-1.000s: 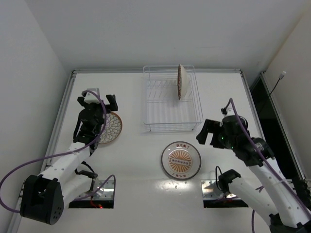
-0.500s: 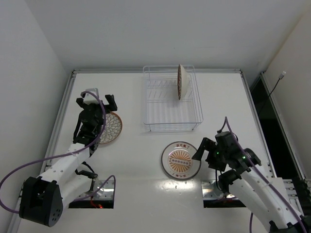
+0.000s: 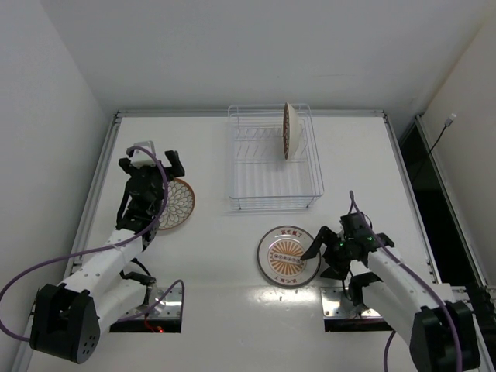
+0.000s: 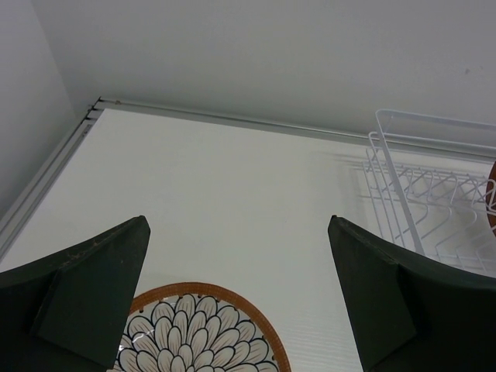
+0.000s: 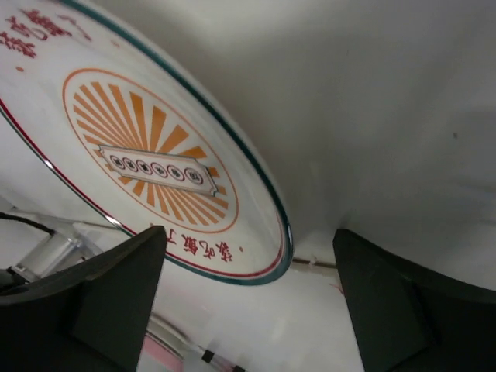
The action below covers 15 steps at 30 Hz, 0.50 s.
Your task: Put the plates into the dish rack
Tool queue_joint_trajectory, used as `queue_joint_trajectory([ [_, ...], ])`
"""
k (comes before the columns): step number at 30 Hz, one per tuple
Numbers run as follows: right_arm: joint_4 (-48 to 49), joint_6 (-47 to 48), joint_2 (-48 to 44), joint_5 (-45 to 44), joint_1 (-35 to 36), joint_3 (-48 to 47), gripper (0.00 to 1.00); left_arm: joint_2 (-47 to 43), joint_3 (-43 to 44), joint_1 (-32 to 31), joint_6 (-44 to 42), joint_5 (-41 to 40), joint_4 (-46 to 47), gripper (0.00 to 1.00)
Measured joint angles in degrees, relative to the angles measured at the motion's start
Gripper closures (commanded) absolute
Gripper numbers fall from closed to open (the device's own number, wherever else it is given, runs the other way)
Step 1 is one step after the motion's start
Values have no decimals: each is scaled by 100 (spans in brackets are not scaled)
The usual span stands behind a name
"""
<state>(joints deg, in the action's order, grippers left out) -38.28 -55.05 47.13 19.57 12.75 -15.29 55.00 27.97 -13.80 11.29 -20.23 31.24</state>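
White wire dish rack (image 3: pixel 275 164), top view, holds one lattice plate (image 3: pixel 287 130) upright, well beyond both pincers. The left pincer (image 3: pixel 149 161) hovers spread over the second lattice plate (image 3: pixel 177 203), gripping nothing. Left wrist view: that plate's rim lies below and between the fingers, no contact evident. Right wrist view: the right pincer (image 5: pixel 249 236) is spread wide, with the sunburst plate (image 5: pixel 155 167) rim between its fingers; contact cannot be confirmed.

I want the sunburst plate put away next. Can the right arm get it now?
Probably yes. The right gripper is open right at the sunburst plate, by its right rim, with nothing between them. The plate lies flat on the table, so catching its rim may be fiddly.
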Motion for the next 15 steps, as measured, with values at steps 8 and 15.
queue_joint_trajectory([
  [8,1071,507,1228,1137,-914,275,69,0,0,-2,57,-195,-96,0],
  [15,1856,1084,1996,1869,-1344,444,100,0,0,-4,85,-352,-136,0],
])
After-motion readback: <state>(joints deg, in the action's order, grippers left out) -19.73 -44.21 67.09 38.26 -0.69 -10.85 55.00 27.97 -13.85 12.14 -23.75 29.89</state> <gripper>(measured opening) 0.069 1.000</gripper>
